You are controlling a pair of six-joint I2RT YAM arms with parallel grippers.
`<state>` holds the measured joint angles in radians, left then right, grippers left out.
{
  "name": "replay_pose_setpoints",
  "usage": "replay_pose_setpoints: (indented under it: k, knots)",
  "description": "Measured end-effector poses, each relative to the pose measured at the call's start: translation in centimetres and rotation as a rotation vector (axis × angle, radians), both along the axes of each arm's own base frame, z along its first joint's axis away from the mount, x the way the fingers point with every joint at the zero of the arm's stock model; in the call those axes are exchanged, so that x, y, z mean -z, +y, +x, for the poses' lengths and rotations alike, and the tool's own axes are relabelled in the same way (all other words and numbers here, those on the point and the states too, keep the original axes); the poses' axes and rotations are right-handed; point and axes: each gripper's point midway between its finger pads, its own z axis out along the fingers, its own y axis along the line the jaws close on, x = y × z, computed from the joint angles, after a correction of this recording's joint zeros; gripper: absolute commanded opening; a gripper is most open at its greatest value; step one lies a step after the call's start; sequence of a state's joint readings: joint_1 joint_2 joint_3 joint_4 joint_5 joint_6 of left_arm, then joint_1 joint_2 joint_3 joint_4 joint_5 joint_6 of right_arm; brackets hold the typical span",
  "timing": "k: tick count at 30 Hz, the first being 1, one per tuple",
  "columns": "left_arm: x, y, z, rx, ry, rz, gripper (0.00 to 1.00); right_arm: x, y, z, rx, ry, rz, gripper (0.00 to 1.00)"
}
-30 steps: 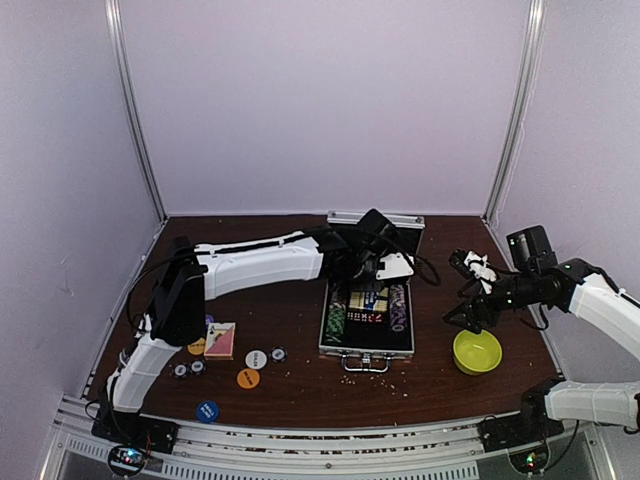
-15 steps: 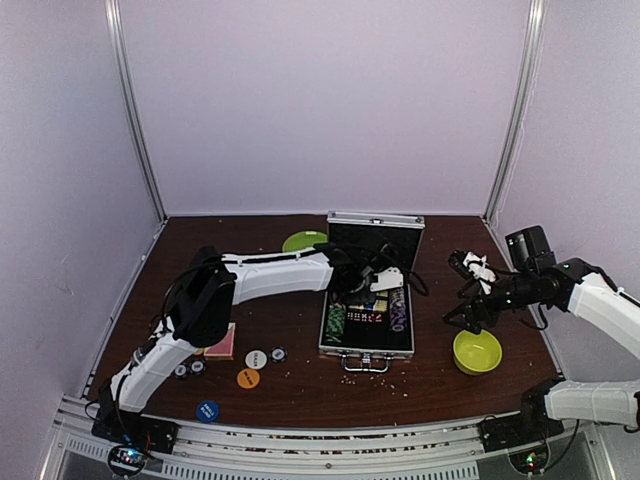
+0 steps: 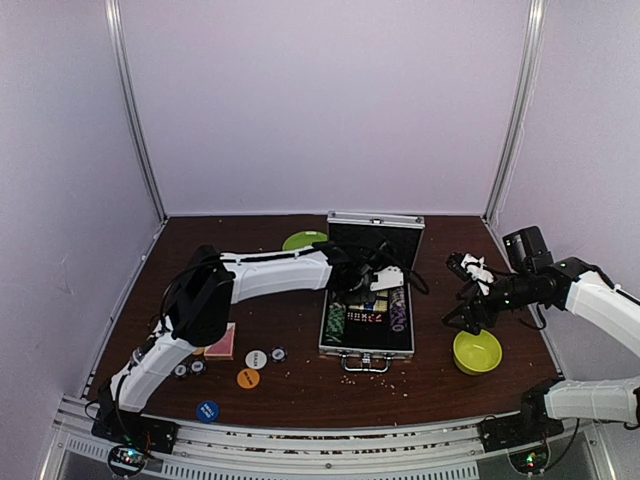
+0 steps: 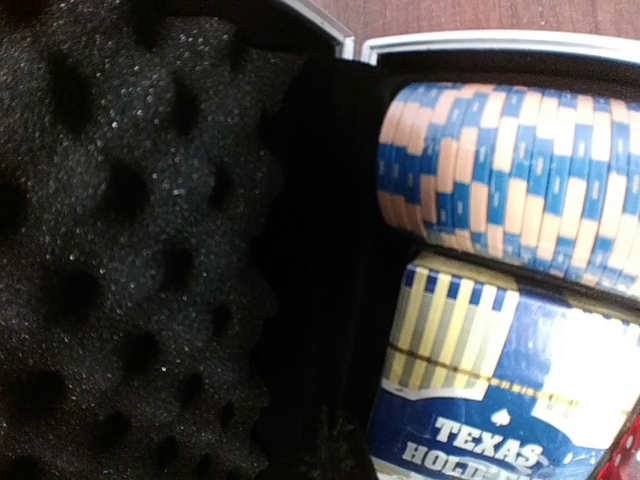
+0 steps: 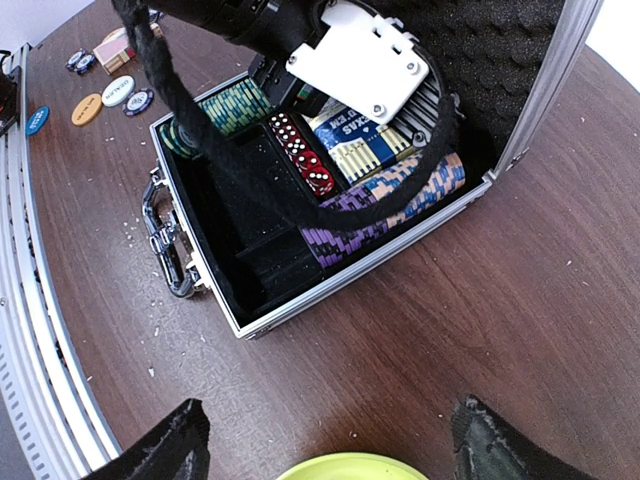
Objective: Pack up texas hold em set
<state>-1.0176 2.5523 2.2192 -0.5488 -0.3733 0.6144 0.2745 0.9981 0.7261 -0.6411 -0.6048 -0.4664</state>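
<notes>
Currently reaching the left arm (image 3: 270,272) across the table (image 3: 330,398) into the open silver case (image 3: 366,351), with its lid (image 3: 378,235) standing upright at the back and its handle (image 3: 365,364) facing the near edge. Holding the left gripper (image 3: 373,288) fully closed, down among the case contents; unable to tell whether it is pinching anything, fingers hidden in every view. Looking from the left wrist straight at black egg-crate foam (image 4: 120,250), a row of blue-and-peach chips (image 4: 510,170) and a blue card deck (image 4: 470,400) just beside that row. Showing from the right wrist green chips (image 5: 225,108), red dice (image 5: 303,152) and purple chips (image 5: 385,205), all lying in the case compartments. Hovering the right gripper (image 5: 330,415) spread wide and gripping nothing, above the yellow-green bowl (image 5: 350,467), to the right of the case and apart from it. Leaving outside the case, on the table's left side: pink card deck (image 3: 220,340), white disc (image 3: 256,358), orange disc (image 3: 248,378), blue disc (image 3: 207,410) and a few loose chips (image 3: 278,353). Sitting behind the arm, just left of the lid: flat green plate (image 3: 303,241).
</notes>
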Motion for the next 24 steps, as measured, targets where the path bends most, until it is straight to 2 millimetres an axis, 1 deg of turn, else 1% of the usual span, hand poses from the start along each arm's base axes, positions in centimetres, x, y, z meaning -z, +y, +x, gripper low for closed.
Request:
replay_pose_setpoints:
  k: [6,7,10,17,21,22,24]
  knots:
    - [-0.1,0.0,-0.6,0.035,0.065,-0.036,0.00,0.0,0.0,-0.1,0.000,0.003,-0.001,0.83]
    - [1.1,0.1,-2.3,0.061,0.128,-0.024,0.00,0.1,0.0,-0.1,-0.001,0.004,-0.002,0.83]
    - [1.0,-0.1,-2.6,0.046,0.117,-0.028,0.00,0.0,0.0,-0.1,-0.001,0.003,-0.001,0.83]
    - [0.8,0.1,-2.3,-0.032,0.062,-0.031,0.00,-0.2,0.0,-0.2,-0.001,-0.005,0.001,0.83]
    - [0.3,0.7,-2.2,-0.063,0.047,-0.028,0.00,-0.5,-0.1,-0.2,-0.001,-0.016,0.004,0.83]
    - [-0.1,0.9,-2.2,-0.069,0.043,-0.032,0.03,-0.5,-0.1,-0.2,-0.001,-0.019,0.004,0.83]
    - [-1.6,1.0,-2.3,-0.076,0.031,-0.049,0.13,-0.6,-0.1,-0.2,-0.001,-0.021,0.005,0.83]
